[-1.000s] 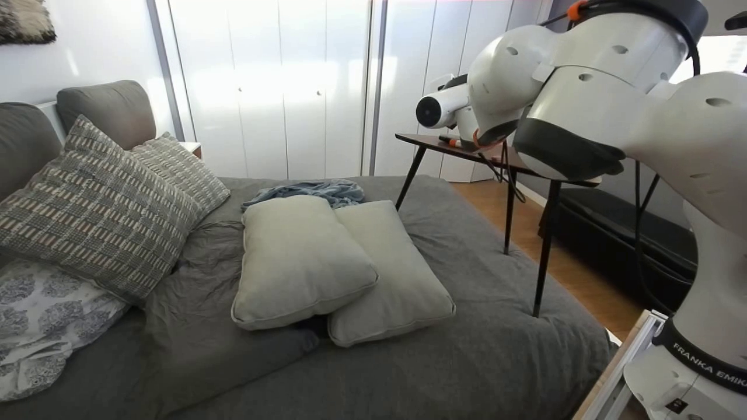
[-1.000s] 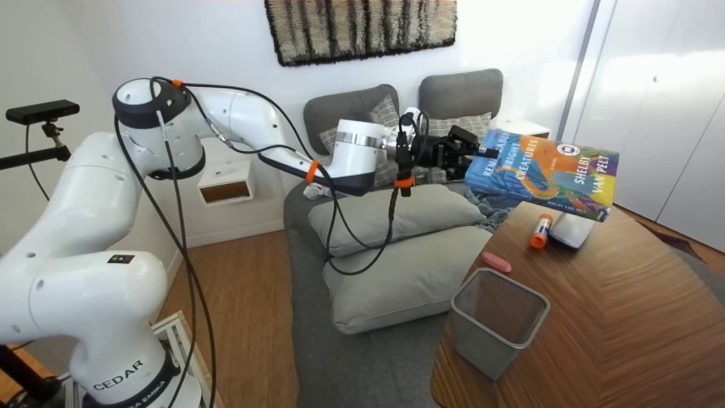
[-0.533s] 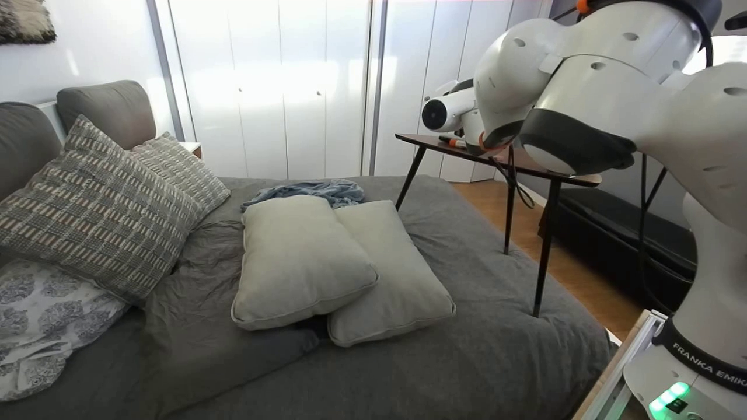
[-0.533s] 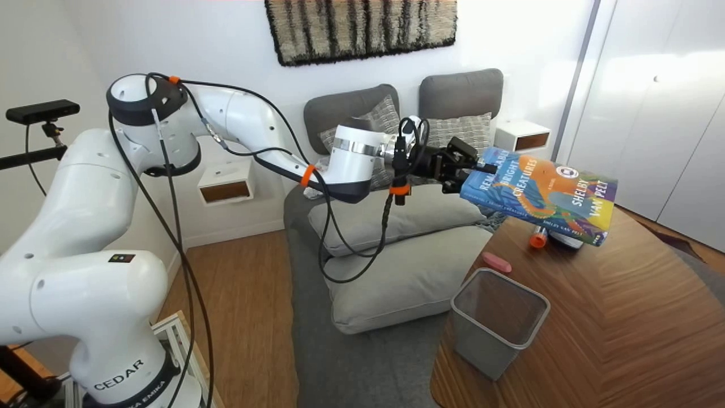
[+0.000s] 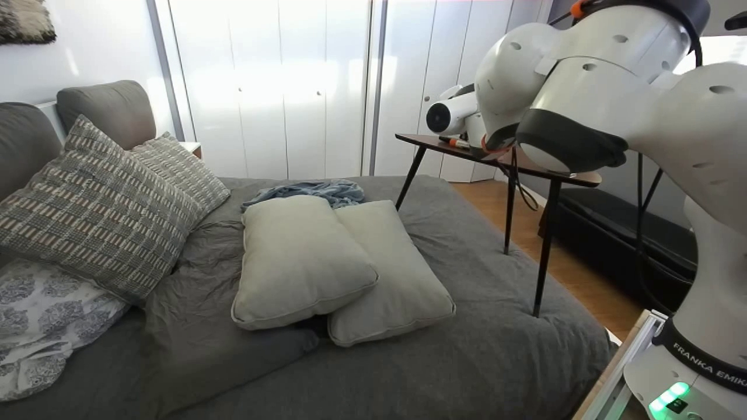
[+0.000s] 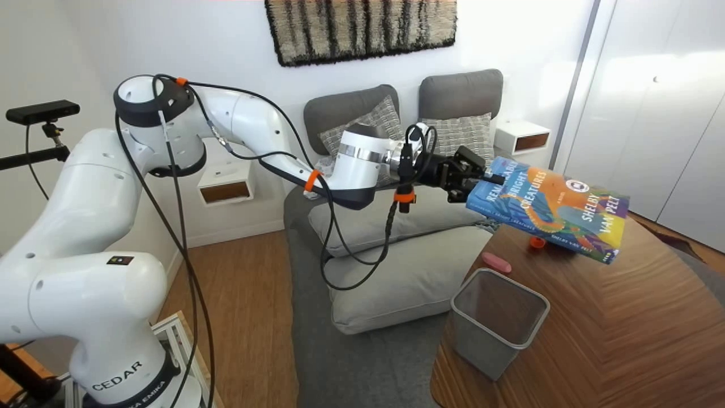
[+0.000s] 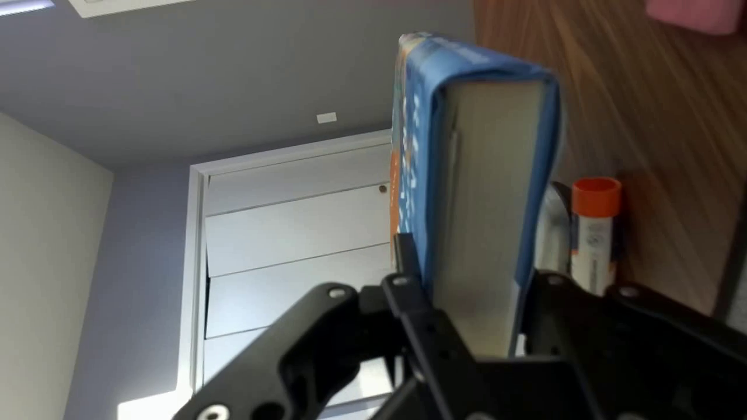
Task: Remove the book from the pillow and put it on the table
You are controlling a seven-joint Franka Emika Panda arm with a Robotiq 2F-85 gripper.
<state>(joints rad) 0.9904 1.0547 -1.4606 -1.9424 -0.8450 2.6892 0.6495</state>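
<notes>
Lower now, the book [image 6: 552, 209], gripped by the pincer [image 7: 475, 265], right end dipped over the desk [image 6: 640, 323], far side: set-down looks close!

I've got BRIGHT CREATURES showing on the book [image 6: 552, 205] here, first title word part-hidden, plus SHELBY VAN PELT twice; and there's CEDAR on the robot base [image 6: 122, 362], FRANKA EMIKA round its black band [image 5: 708, 363].

The book [image 6: 546, 207] is blue, orange and yellow, the table [image 6: 640, 323] grained brown, the pillow [image 5: 400, 286] plain grey.
</notes>
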